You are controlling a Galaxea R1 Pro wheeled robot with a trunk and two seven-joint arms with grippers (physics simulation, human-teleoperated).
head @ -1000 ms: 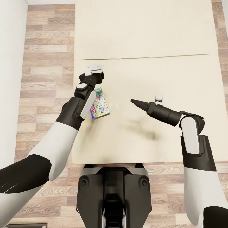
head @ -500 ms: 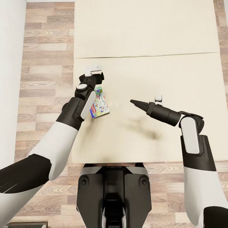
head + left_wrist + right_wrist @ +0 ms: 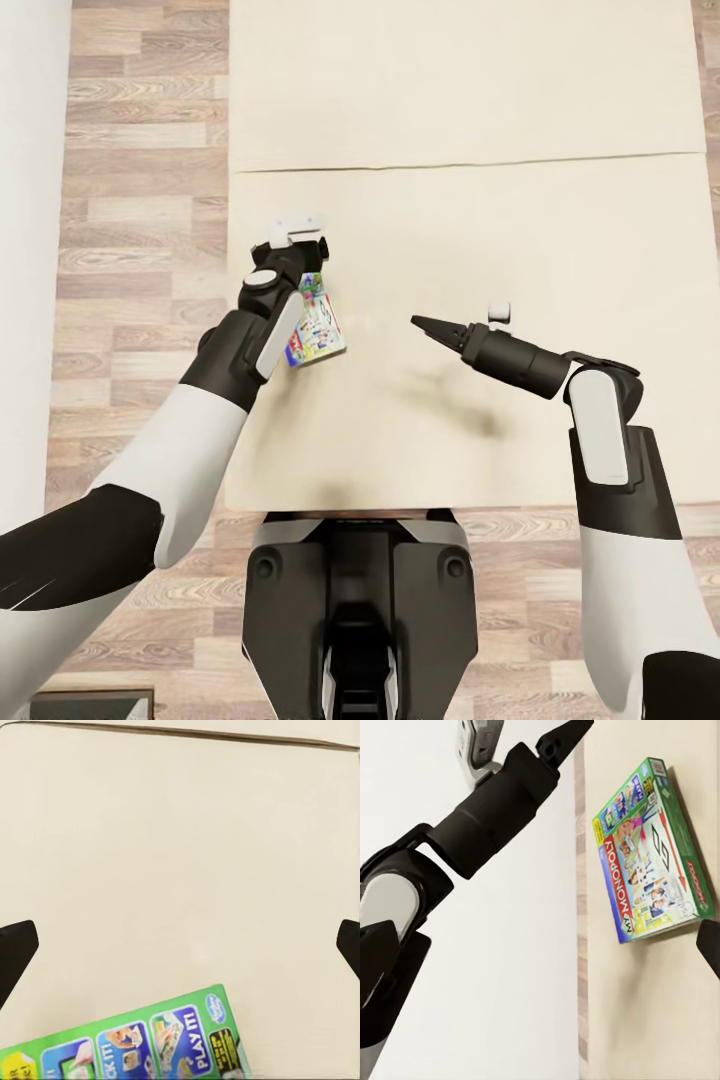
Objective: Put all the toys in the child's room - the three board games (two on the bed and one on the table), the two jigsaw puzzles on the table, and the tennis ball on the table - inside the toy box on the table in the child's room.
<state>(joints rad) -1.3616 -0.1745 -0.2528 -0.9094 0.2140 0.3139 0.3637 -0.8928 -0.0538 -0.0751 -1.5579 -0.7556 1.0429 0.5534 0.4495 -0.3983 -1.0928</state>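
With the left gripper [image 3: 300, 238] spread wide and empty above the green-bordered board game [image 3: 315, 330] lying left of centre on the bed [image 3: 520, 250], the flat box could be nudged aside if lowered off-centre.

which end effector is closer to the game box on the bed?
Left. The left end effector hangs over the game box, open, at its far end. The right end effector sits well off to its side above the bed.
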